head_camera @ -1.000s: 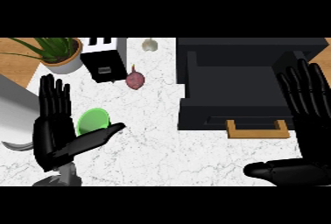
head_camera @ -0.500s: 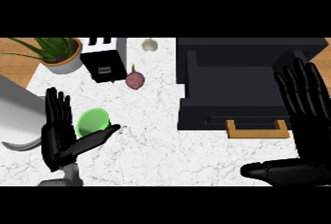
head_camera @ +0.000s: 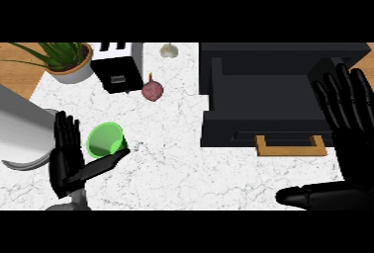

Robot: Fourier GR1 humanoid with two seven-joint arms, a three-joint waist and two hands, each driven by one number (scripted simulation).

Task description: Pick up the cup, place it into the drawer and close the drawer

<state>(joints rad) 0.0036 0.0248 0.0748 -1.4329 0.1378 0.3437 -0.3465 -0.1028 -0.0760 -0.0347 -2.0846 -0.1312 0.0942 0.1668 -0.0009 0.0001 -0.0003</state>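
Note:
A green cup [head_camera: 104, 139] stands upright on the white marble counter [head_camera: 182, 163], at the left. My left hand [head_camera: 67, 160] is open right beside it, fingers straight up on its left and the thumb reaching under its lower edge. The black drawer unit [head_camera: 270, 94] fills the upper right, its drawer open with a wooden handle [head_camera: 289, 147] at the front. Over the drawer's right side my right hand [head_camera: 349, 118] is held open and upright, thumb stretched out low at the right.
A black toaster [head_camera: 116, 69] stands at the back left beside a potted plant [head_camera: 64, 62]. A reddish onion [head_camera: 152, 90] lies near the toaster, and a garlic bulb [head_camera: 168, 50] sits at the back edge. A grey cylindrical object [head_camera: 18, 131] takes the left edge.
My left hand has drawn down and back toward the lower edge, fingers still straight beside the green cup. The right hand has barely moved.

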